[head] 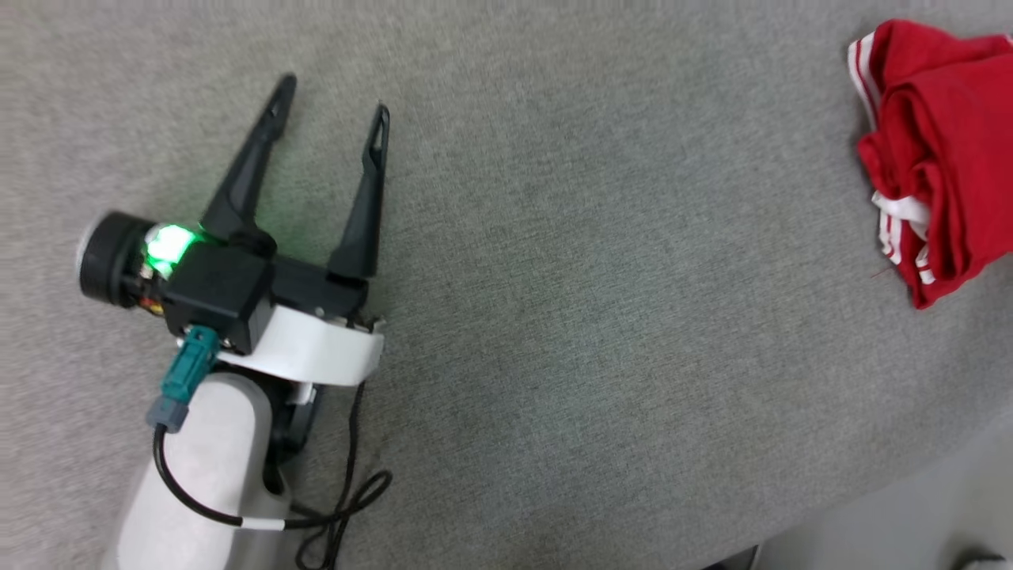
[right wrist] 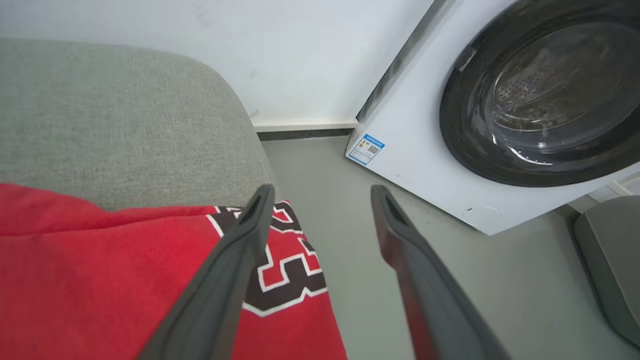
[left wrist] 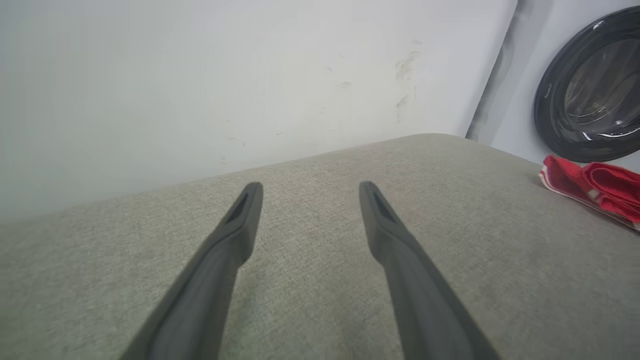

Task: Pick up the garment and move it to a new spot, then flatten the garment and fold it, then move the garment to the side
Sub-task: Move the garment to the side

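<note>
Grey woven fabric is most of what you get from the head view: a big upholstered cushion (head: 593, 277). Your left gripper (head: 334, 95) sits at the left of it, fingers pointing up the picture and spread wide with nothing between them, and a green light (head: 168, 244) glows on the wrist. The garment (head: 942, 150) is way over at the right edge, well apart from that gripper. It's a bunched red bundle lying on the cushion, with red-and-white striped trim showing along its left side. In the left wrist view you're looking along those same spread fingers over bare cushion, with a white wall (left wrist: 200, 75) behind. The red bundle sits at the far right, under the dark round door (left wrist: 595, 90) of a washing machine. In the right wrist view your right gripper (right wrist: 322, 191) has its jaws apart too, gripping nothing. Its left finger crosses over the garment, right above the black white-outlined lettering (right wrist: 285, 270), and its right finger hangs over the grey floor (right wrist: 320, 165). The shirt lies at the cushion's edge, and the white washing machine (right wrist: 425, 150) beyond has a small blue label (right wrist: 366, 148).
</note>
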Controlling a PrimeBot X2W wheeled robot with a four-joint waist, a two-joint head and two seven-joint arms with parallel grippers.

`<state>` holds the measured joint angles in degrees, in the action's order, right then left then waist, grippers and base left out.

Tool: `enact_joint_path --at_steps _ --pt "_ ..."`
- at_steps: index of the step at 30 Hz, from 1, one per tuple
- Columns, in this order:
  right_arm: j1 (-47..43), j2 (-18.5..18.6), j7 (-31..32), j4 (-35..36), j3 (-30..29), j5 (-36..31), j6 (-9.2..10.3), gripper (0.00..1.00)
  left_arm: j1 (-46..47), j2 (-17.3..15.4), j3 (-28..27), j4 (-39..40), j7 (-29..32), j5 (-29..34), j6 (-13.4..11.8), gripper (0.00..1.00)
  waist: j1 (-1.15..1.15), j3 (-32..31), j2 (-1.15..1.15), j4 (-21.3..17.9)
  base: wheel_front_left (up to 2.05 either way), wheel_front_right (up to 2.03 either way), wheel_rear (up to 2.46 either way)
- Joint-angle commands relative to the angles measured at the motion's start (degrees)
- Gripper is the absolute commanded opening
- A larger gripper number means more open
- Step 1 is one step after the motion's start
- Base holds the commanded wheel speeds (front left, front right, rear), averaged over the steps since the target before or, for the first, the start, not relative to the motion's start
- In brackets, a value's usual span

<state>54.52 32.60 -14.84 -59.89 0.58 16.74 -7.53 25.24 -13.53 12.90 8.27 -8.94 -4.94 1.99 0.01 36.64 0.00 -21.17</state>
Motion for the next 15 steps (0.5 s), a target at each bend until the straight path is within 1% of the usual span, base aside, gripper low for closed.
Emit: enact_joint_path --at_steps 1,4,5,8,10,13,15 --pt "-0.8 -0.23 -0.32 2.26 -1.53 -1.39 0.09 1.0 -0.98 0.39 0.05 -0.56 -0.77 -0.42 -0.33 1.0 -0.01 -2.74 0.0 0.9 0.0 0.0 0.0" --pt "-5.92 -2.07 -0.25 9.46 -6.66 -5.05 0.09 1.0 -3.1 1.61 -0.01 -2.34 -2.15 -1.92 -0.85 1.0 -0.01 -6.1 0.0 1.93 0.0 0.0 0.0" --pt "-11.41 -5.12 -0.28 16.65 -11.2 -8.53 0.09 1.0 -5.34 2.7 0.16 -4.36 -3.48 -3.19 -1.05 1.0 -0.01 -10.05 0.0 3.28 0.0 0.0 0.0" --pt "-17.23 -8.34 -0.29 22.62 -15.2 -10.76 0.09 1.0 -7.45 3.79 0.28 -6.02 -4.6 -4.27 -1.49 1.0 -0.01 -13.7 0.0 4.98 0.0 0.0 0.0" --pt "-20.95 -11.28 -0.27 26.1 -16.24 -11.65 0.08 1.0 -9.06 4.4 0.02 -6.85 -5.09 -5.0 -1.86 1.0 -0.01 -15.92 0.0 6.1 0.0 0.0 0.0" --pt "-25.66 -14.3 -0.3 31.13 -17.22 -12.89 0.08 1.0 -11.37 5.03 -0.55 -8.32 -5.57 -6.01 -2.4 1.0 -0.01 -18.96 0.0 7.95 0.0 0.0 0.0" --pt "-29.04 -16.43 -0.3 33.63 -16.69 -12.93 0.08 1.0 -12.77 5.26 -1.36 -9.28 -5.84 -6.71 -2.92 1.0 -0.01 -20.75 0.0 9.23 0.0 0.0 0.0"
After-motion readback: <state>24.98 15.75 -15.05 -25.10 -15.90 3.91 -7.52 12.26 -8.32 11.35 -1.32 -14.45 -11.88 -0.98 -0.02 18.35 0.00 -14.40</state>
